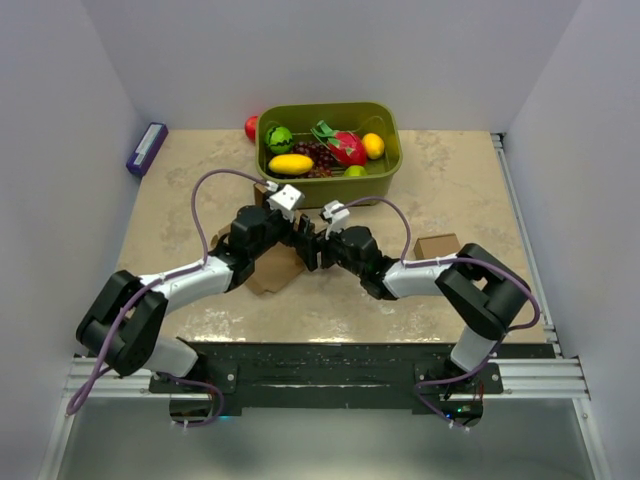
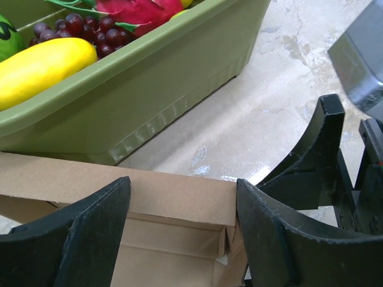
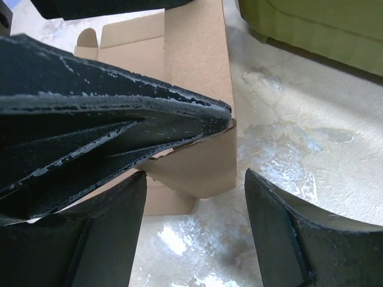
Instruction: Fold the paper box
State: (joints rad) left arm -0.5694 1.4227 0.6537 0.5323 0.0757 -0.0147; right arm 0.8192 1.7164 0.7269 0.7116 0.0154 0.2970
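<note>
We see the paper box lying on the table a little left of centre. It sits in front of the green bin of toy fruit and is largely covered by the left arm's wrist. Both arms reach inward and meet over the box's right side, with the left gripper and the right gripper close together.

In the left wrist view, that gripper's jaws stand wide apart. A straight-edged cardboard flap runs across the gap between its two fingers, and the box's hollow inside shows below it. We cannot tell whether either finger touches the cardboard. The bin's wall rises just behind the flap, and the right gripper's black tips show at the right edge of the view.

In the right wrist view, the right gripper's jaws are also spread wide and hold nothing. A raised panel of the box stands upright just ahead, with its lower corner in the gap between the fingertips. A black finger of the left gripper crosses from the left, and its tip seems to touch the panel's right edge.

A small cardboard cube sits well apart to the right, beside the right arm.
</note>
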